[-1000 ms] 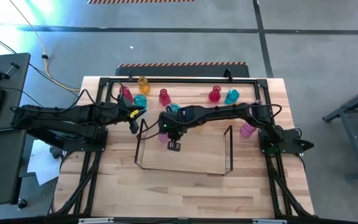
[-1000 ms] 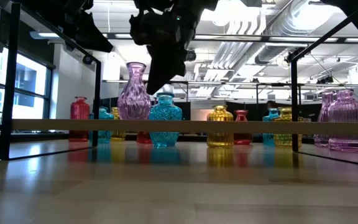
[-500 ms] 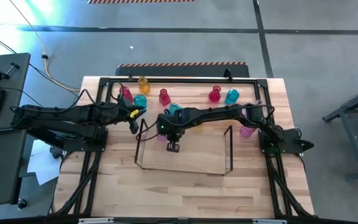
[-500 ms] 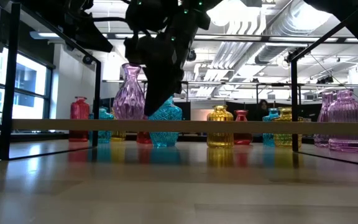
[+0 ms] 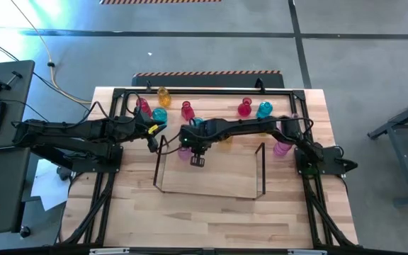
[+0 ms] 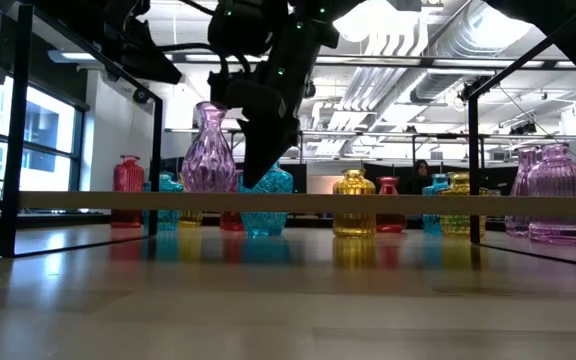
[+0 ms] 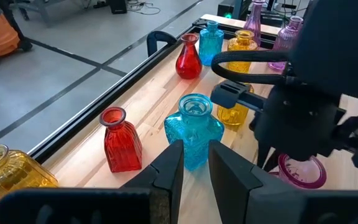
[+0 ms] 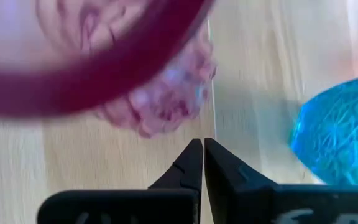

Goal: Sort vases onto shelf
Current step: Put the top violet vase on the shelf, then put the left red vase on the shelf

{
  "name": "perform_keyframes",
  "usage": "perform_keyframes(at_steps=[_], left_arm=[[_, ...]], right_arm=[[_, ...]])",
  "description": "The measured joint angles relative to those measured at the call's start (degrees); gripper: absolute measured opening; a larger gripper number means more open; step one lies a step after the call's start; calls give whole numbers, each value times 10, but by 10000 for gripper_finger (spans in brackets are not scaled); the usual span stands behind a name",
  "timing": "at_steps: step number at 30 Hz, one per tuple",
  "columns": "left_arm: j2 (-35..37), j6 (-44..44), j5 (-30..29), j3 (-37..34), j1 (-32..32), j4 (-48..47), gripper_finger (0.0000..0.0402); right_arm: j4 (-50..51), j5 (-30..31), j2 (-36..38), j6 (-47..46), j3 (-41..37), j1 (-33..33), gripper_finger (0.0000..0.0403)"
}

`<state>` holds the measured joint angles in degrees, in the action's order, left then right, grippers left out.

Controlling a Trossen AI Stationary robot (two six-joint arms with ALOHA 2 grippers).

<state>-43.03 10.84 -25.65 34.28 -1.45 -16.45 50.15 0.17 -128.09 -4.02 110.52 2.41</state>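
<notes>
1. While both arms are reaching toward the frame's centre in the high view, the right gripper (image 5: pixel 197 160) is hanging over the back left corner of the shelf (image 5: pixel 211 193), beside a pink vase (image 5: pixel 184 154). The other vases are standing in a loose row across the upper part of the table (image 5: pixel 211 219), outside the shelf, apparently waiting to be sorted. The left gripper (image 5: pixel 154 145) is sitting just left of the shelf.

2. At table height in the low view, the right gripper (image 6: pixel 258 165) is hanging left of centre, its closed fingers pointing down just beside the pink vase (image 6: pixel 209 160), which is standing upright. A cyan vase (image 6: pixel 266 200) is sitting just right of it.

3. Looking from the left wrist, the left gripper (image 7: pixel 194 167) is holding its fingers slightly apart with nothing between them, aimed at the cyan vase (image 7: pixel 194 127), perhaps lining up a pick. A red vase (image 7: pixel 120 142) is standing at lower left.

4. Looking from the right wrist, the right gripper (image 8: pixel 197 158) is pressing its fingers together, empty, with the pink vase (image 8: pixel 135 68) filling the upper left.
</notes>
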Motion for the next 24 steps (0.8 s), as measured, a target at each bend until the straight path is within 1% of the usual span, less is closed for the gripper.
perform_keyframes(at_steps=[8, 21, 24], left_arm=[[0, 0, 0, 0, 0, 0, 67], [0, 0, 0, 0, 0, 0, 67], [0, -3, 0, 0, 0, -3, 67]], right_arm=[[-32, -49, 0, -2, 0, -2, 0], [-52, -53, 0, -4, 0, -2, 0], [-23, -30, 0, -4, 0, -2, 0]])
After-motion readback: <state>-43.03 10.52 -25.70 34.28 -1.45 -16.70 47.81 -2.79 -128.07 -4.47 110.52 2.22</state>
